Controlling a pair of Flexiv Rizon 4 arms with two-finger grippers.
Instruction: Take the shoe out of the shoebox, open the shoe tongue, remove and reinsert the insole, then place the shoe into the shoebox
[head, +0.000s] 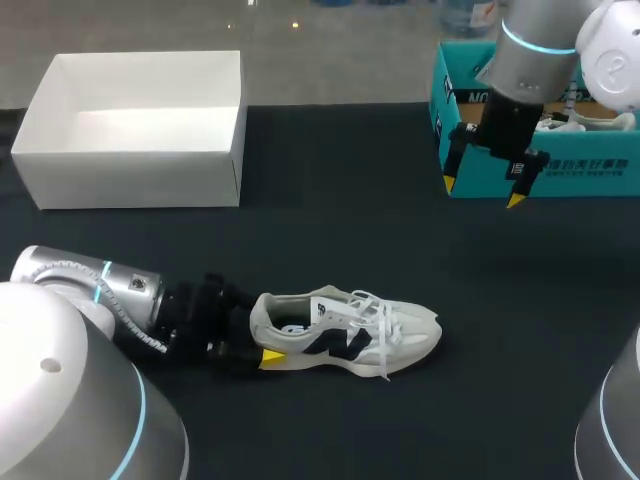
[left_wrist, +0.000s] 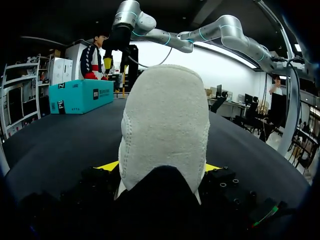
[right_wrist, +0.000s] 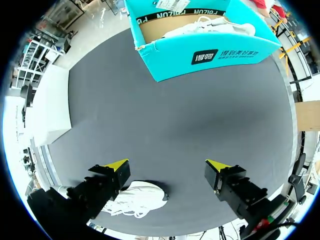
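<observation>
A white sneaker (head: 345, 335) with dark side marks lies on its sole on the black table, toe to the right. My left gripper (head: 262, 335) holds its heel, one yellow tip showing at the near side. In the left wrist view the heel (left_wrist: 165, 130) fills the gap of the left gripper (left_wrist: 160, 170), a yellow tip against each side. My right gripper (head: 482, 190) hangs open above the table, in front of the teal shoebox (head: 540, 170). Its wrist view shows the right gripper (right_wrist: 167, 167) wide apart, with the sneaker (right_wrist: 142, 197) far below and the shoebox (right_wrist: 210, 55) ahead.
An open white box (head: 130, 130) stands at the back left. A second white shoe (right_wrist: 210, 25) lies inside the teal shoebox. Bare black tabletop (head: 400, 250) stretches between the sneaker and both boxes.
</observation>
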